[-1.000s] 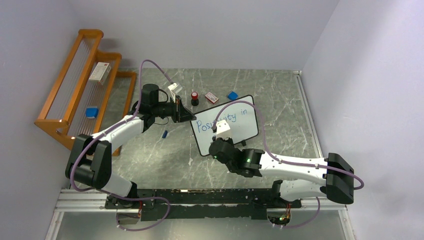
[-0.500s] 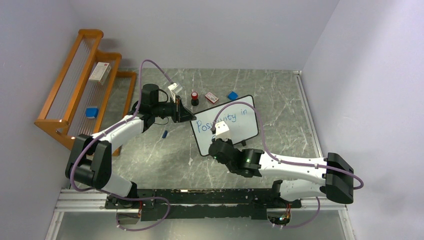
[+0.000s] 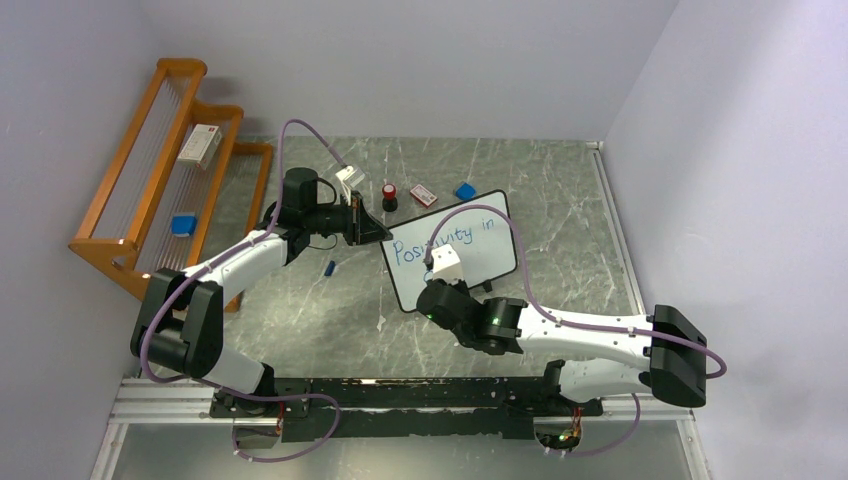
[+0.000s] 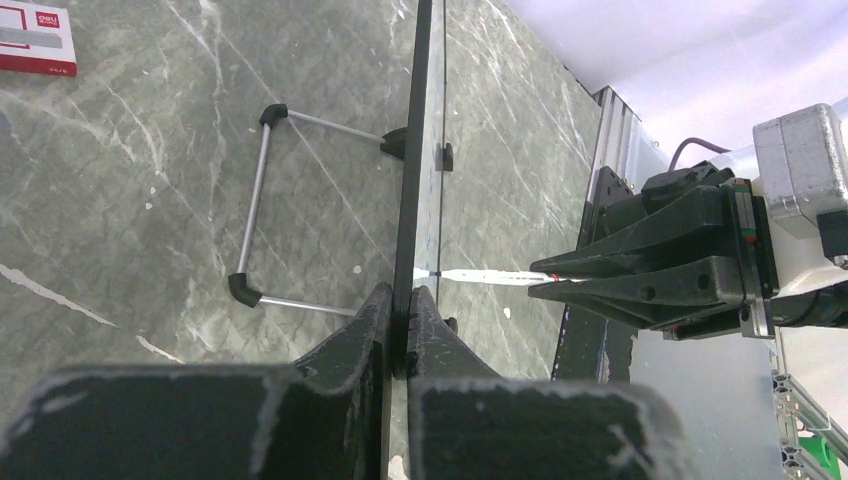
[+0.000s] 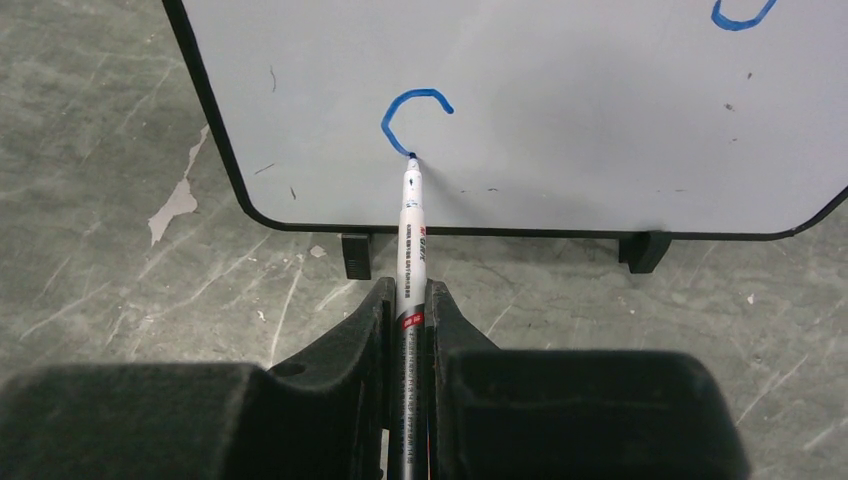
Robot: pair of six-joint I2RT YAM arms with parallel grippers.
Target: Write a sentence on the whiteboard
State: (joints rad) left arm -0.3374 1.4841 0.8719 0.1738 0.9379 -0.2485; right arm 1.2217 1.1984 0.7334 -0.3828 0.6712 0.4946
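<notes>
Well left of the whiteboard [image 3: 490, 258]: wooden rack [image 3: 150, 170], not in play. At the whiteboard's left edge: left gripper [image 4: 402, 300], jaws pinched on the thin black frame, bracing the board upright on its wire stand [image 4: 255, 220]. Just past the whiteboard's far side: red-capped item [image 3: 389, 192], red-white box [image 3: 423, 195], blue block [image 3: 465, 190] (all apart from the board, ignore).

On the whiteboard: the top line of the sentence [image 3: 445, 238] reads "Positivity in", in blue. Below it, near the whiteboard's lower left corner, is one curved blue stroke [image 5: 386, 122], an open hook. In front of the whiteboard's face: right gripper [image 5: 408, 295], jaws clamped on the marker [image 5: 411, 240], whose tip touches the board at the hook's lower end.

Step, as judged: forming the first letter of the second line, which is barely begun.

To do it well:
- Use light, even tip pressure, with the marker close to square on the face, so the line neither skips nor smears.
- Push no harder than the left clamp can resist, or the board will likely rock on its stand.
- Bring the curve round to close the letter and match the size of the top line.
- The stroke sits low, so stay above the bottom frame.
- Space letters tightly enough that the rest of the line fits before the whiteboard's right edge.
</notes>
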